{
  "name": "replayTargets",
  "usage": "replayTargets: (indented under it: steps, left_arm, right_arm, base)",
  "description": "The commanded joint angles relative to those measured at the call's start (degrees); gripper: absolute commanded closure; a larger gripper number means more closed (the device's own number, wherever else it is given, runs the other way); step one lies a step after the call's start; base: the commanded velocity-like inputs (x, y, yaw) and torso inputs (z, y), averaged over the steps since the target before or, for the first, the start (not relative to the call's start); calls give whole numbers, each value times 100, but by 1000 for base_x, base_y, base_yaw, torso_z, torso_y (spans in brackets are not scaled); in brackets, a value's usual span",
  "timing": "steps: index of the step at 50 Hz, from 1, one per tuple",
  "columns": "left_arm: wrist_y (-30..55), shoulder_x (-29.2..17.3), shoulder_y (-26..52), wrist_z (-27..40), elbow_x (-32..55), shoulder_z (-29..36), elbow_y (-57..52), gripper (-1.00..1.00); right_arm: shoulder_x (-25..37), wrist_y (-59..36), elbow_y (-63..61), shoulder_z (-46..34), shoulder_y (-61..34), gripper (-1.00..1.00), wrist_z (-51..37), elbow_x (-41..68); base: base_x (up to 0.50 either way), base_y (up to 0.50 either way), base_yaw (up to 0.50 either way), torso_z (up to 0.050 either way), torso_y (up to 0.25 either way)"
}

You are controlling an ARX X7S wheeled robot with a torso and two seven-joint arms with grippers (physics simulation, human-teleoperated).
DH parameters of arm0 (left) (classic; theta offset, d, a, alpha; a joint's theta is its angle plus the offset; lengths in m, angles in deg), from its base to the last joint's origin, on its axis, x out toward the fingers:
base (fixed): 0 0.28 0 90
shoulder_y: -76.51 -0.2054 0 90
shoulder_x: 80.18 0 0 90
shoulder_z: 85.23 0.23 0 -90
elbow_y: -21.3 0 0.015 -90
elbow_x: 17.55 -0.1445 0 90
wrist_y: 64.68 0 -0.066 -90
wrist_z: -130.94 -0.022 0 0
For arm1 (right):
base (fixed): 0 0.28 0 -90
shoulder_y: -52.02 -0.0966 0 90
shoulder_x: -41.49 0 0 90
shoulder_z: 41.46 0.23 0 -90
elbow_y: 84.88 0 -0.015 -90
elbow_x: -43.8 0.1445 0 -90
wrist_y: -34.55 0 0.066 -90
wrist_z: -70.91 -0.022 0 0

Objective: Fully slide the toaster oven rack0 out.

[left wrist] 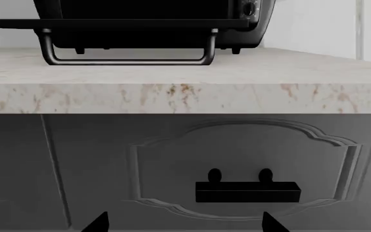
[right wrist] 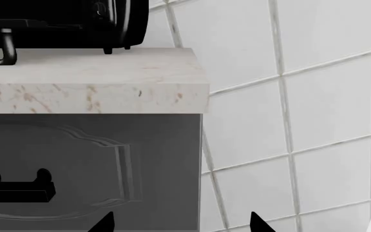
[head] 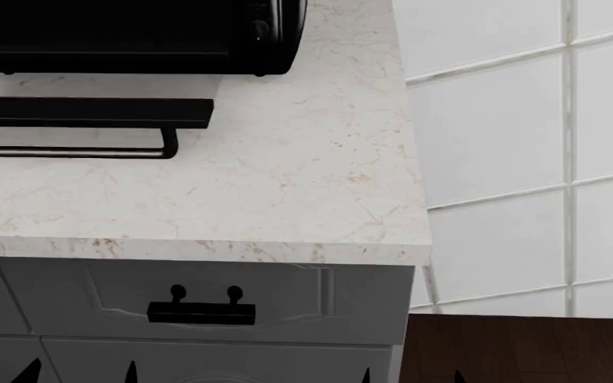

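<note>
From your left wrist camera, the toaster oven (left wrist: 153, 21) sits on the bench (left wrist: 185, 72) with its door (left wrist: 121, 23) folded down flat and the bar handle (left wrist: 126, 60) hanging at its front edge; the cavity behind is too dark to pick out the rack, so don't assume its height yet. Your left hand (left wrist: 184, 223) shows only two dark fingertips (left wrist: 97, 223) spread well apart, so it reads as open, low in front of the drawer handle (left wrist: 247, 191). From the head camera, the oven (head: 136, 36) is at the bench's (head: 285, 183) back left, door (head: 88, 112) lying open toward you; both hands are down at drawer level, well below the opening. From the right wrist camera, your right hand (right wrist: 180, 223) also shows parted tips, open, near the cabinet corner (right wrist: 198, 169), off to the oven's (right wrist: 63, 19) side. Raise the left hand above the door, look into the cavity first, then reach level over the door rather than across the handle.
</note>
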Motion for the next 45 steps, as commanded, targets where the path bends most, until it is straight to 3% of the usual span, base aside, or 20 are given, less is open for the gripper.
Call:
replayTargets:
  steps: [1, 16, 19, 21, 22, 28, 45]
  left_arm:
    - [0, -57, 0, 64, 56, 64, 0, -100]
    - [22, -293, -38, 404, 249, 315, -119, -100]
    - [128, -364, -109, 394, 289, 356, -376, -100]
    - [525, -430, -190, 483, 369, 258, -841, -100]
    - [637, -491, -299, 493, 382, 229, -1116, -100]
    - [2218, -823, -434, 292, 1038, 83, -2654, -100]
    - [5721, -1254, 907, 851, 2203, -872, -4900, -100]
  right_arm:
    - [54, 0, 0, -72, 0, -100, -72, 54]
    - [285, -133, -136, -334, 32, -100, -505, 219]
    - [384, -879, -361, -484, -64, -100, -621, -24]
    - [454, -1388, -846, -512, -19, -100, -497, 52]
    - [513, -2026, -1168, -601, -41, -100, -798, -424]
    - [625, -3316, -2632, -573, 12, -100, -621, -297]
    - [1139, -7084, -5169, -898, -1346, -100, -348, -709]
  base:
    - [0, 0, 0, 0, 0]
    - [0, 0, 0, 0, 0]
    - [0, 0, 0, 0, 0]
    - [0, 0, 0, 0, 0]
    - [0, 0, 0, 0, 0]
    - [0, 0, 0, 0, 0]
    - [0, 0, 0, 0, 0]
